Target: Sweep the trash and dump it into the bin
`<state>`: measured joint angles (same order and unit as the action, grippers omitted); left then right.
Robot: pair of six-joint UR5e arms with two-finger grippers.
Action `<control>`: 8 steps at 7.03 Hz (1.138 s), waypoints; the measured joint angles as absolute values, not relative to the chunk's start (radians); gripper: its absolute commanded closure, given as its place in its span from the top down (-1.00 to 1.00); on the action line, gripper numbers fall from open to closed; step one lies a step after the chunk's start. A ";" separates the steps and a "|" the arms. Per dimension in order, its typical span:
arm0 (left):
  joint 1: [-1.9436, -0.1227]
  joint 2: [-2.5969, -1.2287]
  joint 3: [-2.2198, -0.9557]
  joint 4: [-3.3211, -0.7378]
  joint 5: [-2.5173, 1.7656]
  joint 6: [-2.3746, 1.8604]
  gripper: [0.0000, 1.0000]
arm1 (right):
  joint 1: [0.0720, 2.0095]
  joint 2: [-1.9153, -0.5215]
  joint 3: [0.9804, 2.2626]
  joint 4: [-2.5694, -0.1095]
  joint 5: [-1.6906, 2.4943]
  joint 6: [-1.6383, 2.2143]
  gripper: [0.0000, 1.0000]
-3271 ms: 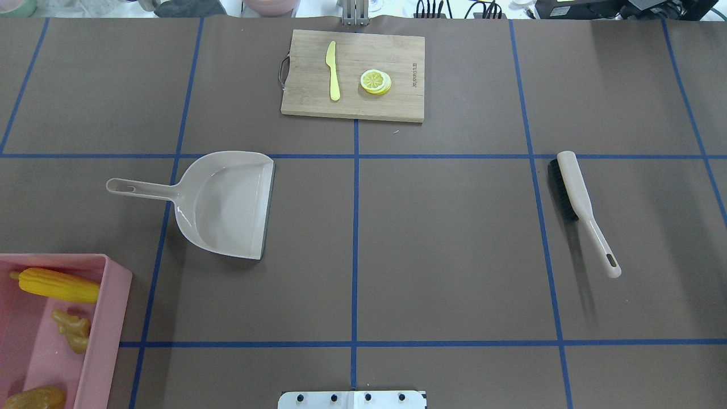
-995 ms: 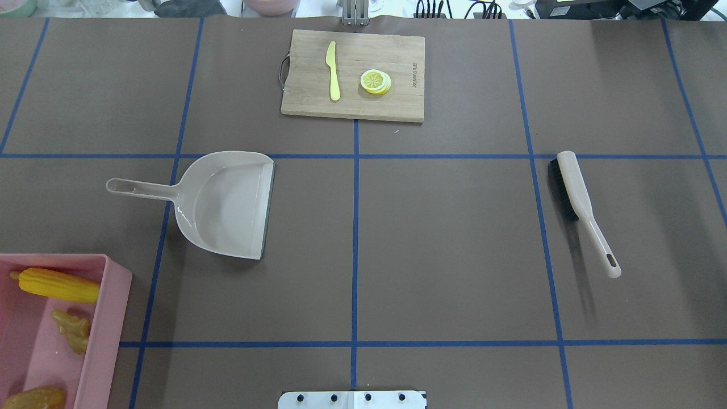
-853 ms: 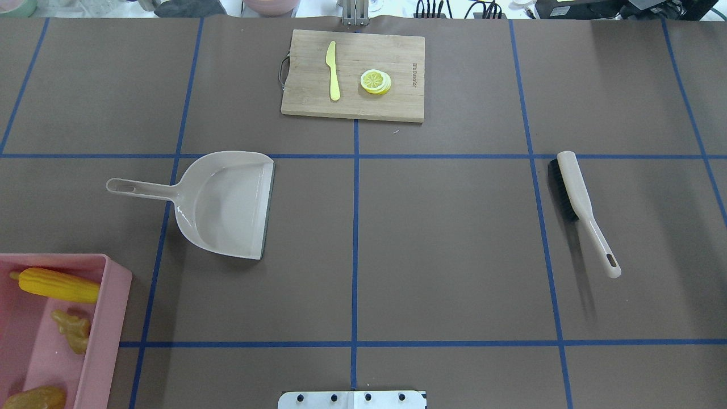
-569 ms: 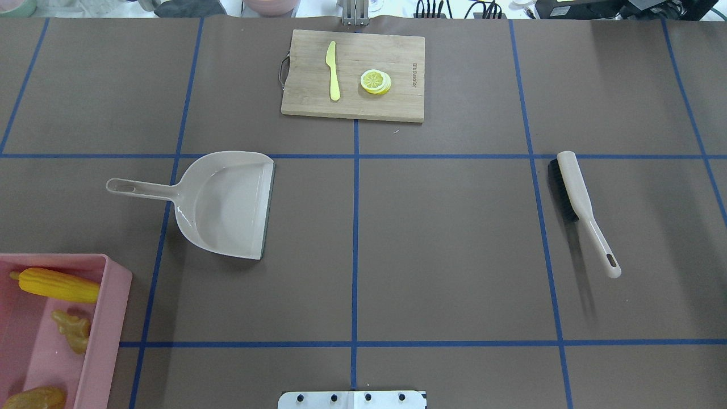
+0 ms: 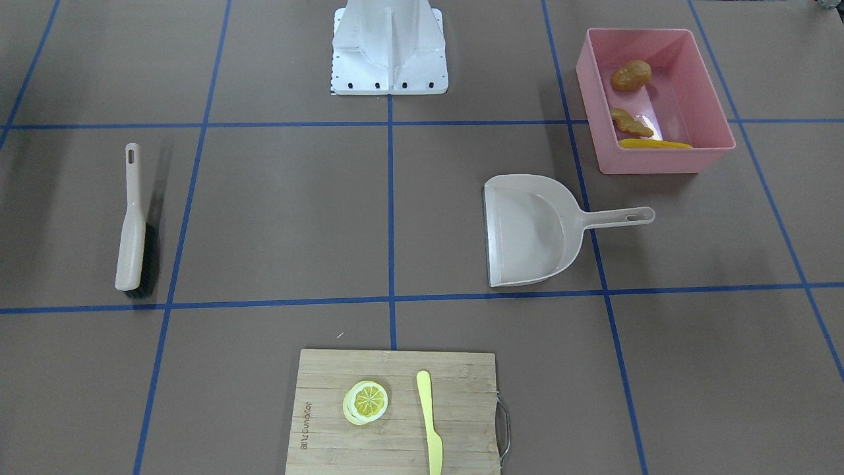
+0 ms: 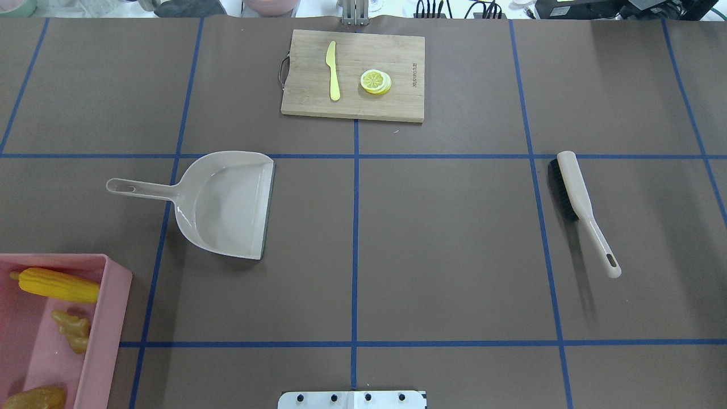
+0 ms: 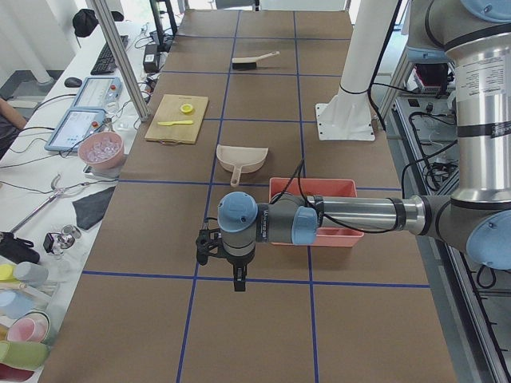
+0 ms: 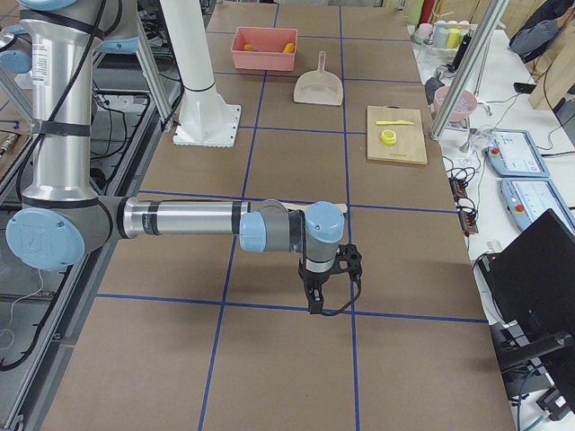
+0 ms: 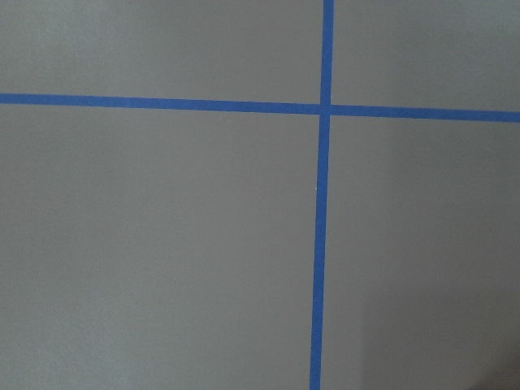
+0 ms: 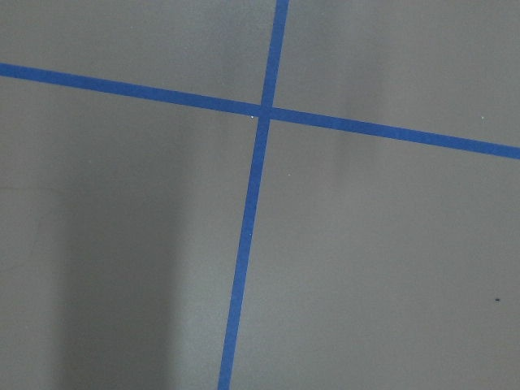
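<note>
The pink bin [image 6: 115, 295] stands at the table's near left corner and also shows in the front view [image 5: 653, 160]. In it lie the yellow corn cob [image 6: 57, 285], the tan ginger root [image 6: 72, 329] and the brown potato [image 6: 34, 397]. The beige dustpan [image 6: 227, 204] lies empty on the table, left of centre. The beige brush [image 6: 579, 204] lies at the right. My left gripper [image 7: 237, 279] shows only in the left side view, my right gripper [image 8: 314, 305] only in the right side view. Both hang over bare table beyond the table's ends; I cannot tell whether they are open or shut.
A wooden cutting board [image 6: 392, 51] at the far middle carries a pale yellow knife [image 6: 333, 71] and a lemon slice [image 6: 375, 81]. The robot's white base [image 5: 389, 46] stands at the near edge. Both wrist views show only brown table with blue tape lines.
</note>
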<state>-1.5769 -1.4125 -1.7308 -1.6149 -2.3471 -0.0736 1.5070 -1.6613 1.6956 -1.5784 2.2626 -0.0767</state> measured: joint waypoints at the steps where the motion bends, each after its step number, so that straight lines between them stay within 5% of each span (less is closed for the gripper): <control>1: -1.577 -1.412 -1.730 -1.615 -2.346 -0.074 0.96 | 1.507 -1.661 1.696 -1.578 2.263 -0.077 1.00; 8: -1.577 -1.412 -1.730 -1.615 -2.345 -0.080 0.96 | 1.506 -1.660 1.682 -1.578 2.272 -0.075 1.00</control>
